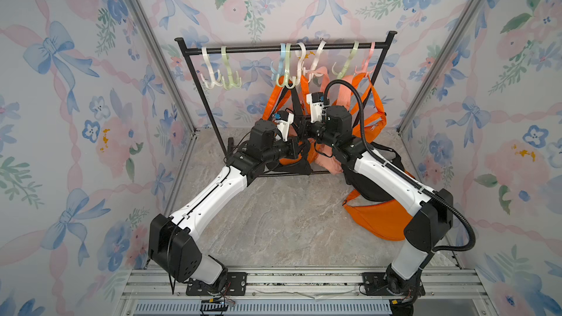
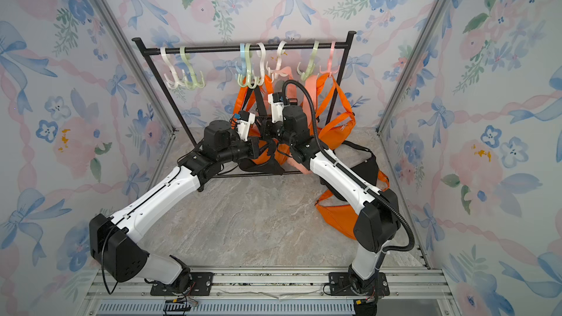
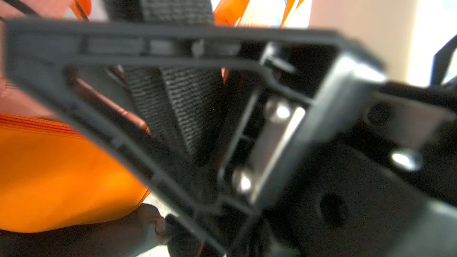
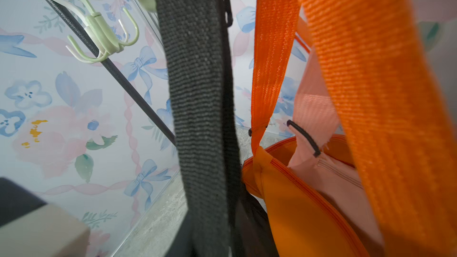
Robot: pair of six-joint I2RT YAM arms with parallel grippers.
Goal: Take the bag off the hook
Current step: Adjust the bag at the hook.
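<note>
So the top views give the whole layout but barely anything on the grip. The rack [image 1: 273,47] stands along the back edge of the table [image 1: 273,217]. The black strap [image 1: 294,100] runs up to a green hook [image 1: 286,69] near the middle of the bar. The black bag [image 1: 292,168] sits low by the rack's bottom rail, so it's not off the hook yet. A loose orange bag [image 1: 377,217] lies near the table's right edge. The wrist cams fill in the rest. The left wrist view is blurry, but it shows the right gripper [image 3: 74,53] with one finger lying across the black strap. You can see the webbing through the finger's cutout, so it looks to be closing on it. The right wrist view has only the right gripper's fingertips at the bottom, partly hidden behind the black strap. It also shows the black strap running up toward the hooks, an orange strap [image 4: 371,95] beside it, and a hanging orange bag [image 4: 296,206] with a pink bag [image 4: 333,176] tucked against it. The right gripper [image 1: 302,123] is still closing, but I can't tell if it has anything. The left arm [image 1: 209,196] and right arm [image 1: 386,177] have their elbows low by the front corners. Their forearms angle inward and the wrists nearly meet under the middle of the rack.
</note>
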